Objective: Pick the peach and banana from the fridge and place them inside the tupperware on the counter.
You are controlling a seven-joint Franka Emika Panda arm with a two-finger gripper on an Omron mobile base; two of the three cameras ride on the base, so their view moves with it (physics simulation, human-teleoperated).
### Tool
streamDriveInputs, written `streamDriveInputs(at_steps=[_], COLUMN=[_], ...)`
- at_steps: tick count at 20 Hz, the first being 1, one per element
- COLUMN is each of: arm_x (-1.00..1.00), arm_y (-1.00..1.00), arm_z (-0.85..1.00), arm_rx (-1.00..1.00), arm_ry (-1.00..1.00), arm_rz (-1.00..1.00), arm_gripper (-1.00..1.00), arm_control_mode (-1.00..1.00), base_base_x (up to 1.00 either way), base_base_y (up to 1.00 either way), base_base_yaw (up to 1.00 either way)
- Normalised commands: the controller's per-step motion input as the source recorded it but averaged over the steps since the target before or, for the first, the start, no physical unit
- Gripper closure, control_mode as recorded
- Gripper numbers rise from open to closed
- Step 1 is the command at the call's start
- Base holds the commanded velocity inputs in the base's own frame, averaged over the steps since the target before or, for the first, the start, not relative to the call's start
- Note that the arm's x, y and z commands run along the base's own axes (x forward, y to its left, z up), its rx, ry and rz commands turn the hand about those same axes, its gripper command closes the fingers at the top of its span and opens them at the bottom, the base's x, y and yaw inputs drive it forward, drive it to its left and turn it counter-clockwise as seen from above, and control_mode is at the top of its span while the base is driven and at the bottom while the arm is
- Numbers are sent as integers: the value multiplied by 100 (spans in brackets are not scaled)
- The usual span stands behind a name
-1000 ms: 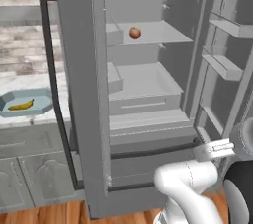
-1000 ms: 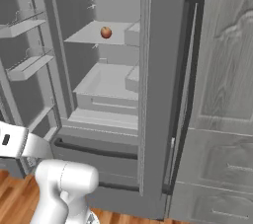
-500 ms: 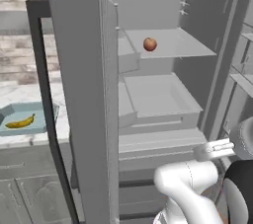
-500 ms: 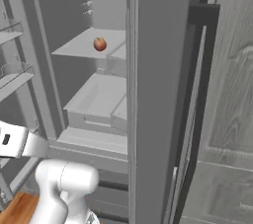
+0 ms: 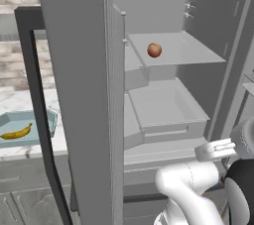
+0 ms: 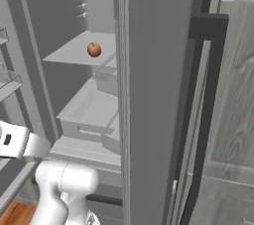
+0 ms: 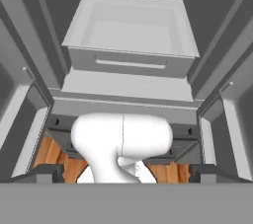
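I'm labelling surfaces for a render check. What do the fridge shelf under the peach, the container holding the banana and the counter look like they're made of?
The shelf looks like matte pale grey plastic: flat, even, no shine. The container looks like light blue plastic, smooth with sloped walls, possibly slightly translucent. The counter looks like polished white marble or an imitation, going by its grey veins.

Base and cameras closer to fridge [image 5: 198, 70]

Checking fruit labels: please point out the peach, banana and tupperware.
peach [image 5: 154, 50]: left base view, middle of the fruit.
banana [image 5: 16, 133]: left base view, mid-curve.
tupperware [image 5: 30, 116]: left base view, far wall.
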Motion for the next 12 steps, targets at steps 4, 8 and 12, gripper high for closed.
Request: streamDriveInputs(at_steps=[4,8,12], arm_x=[18,39,41], arm_y=[-1,0,0], arm_z=[11,58,73], arm_rx=[8,9,3], arm_ry=[-4,-15,-9], arm_rz=[0,4,2], arm_gripper=[-100,-100,-100], arm_control_mode=[-100,-100,-100], base_base_x=[25,0,0], base_base_y=[-3,0,0], base_base_yaw=[0,0,0])
